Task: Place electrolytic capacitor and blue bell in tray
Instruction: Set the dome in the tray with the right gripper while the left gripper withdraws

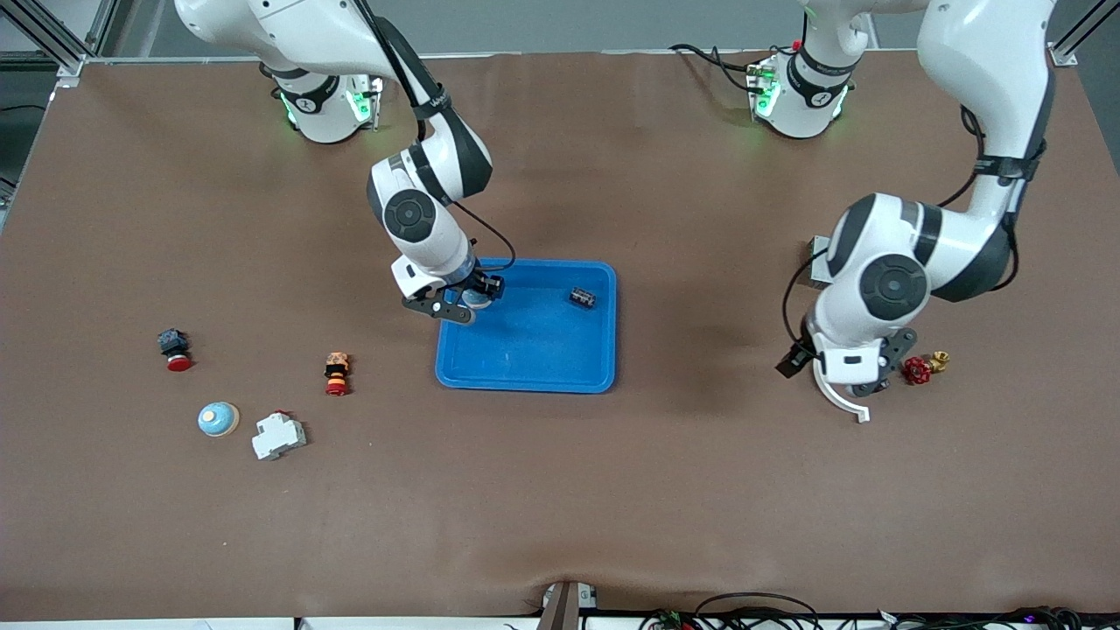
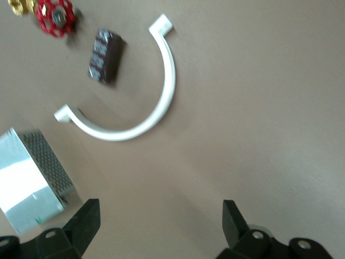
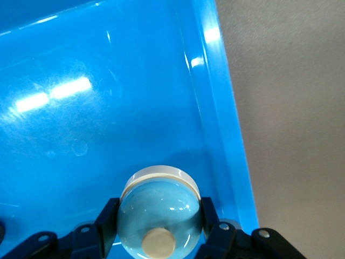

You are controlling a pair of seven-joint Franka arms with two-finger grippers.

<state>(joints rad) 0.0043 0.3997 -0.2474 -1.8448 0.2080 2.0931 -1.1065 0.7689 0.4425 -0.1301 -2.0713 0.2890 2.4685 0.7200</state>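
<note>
brown matting covers the bench [image 1: 612,490], with grey metal framing at its corners. toward the right arm's end lie a second pale-blue bell [image 1: 218,419] and a white breaker [image 1: 278,435]. the right gripper [image 3: 159,229] hangs over the blue tray [image 1: 525,350], fingers pinching the blue bell [image 3: 159,216]. the capacitor [image 1: 583,297] lies in the tray. the left gripper [image 2: 161,226] hovers, fingers spread, over a white curved clip [image 2: 137,102].

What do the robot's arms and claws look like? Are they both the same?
Yes, both match. The left arm and right arm are glossy white with black joint bands, round grey caps and thin black cables. Green lights glow at their bases. The left claw and right claw have black fingers.
</note>
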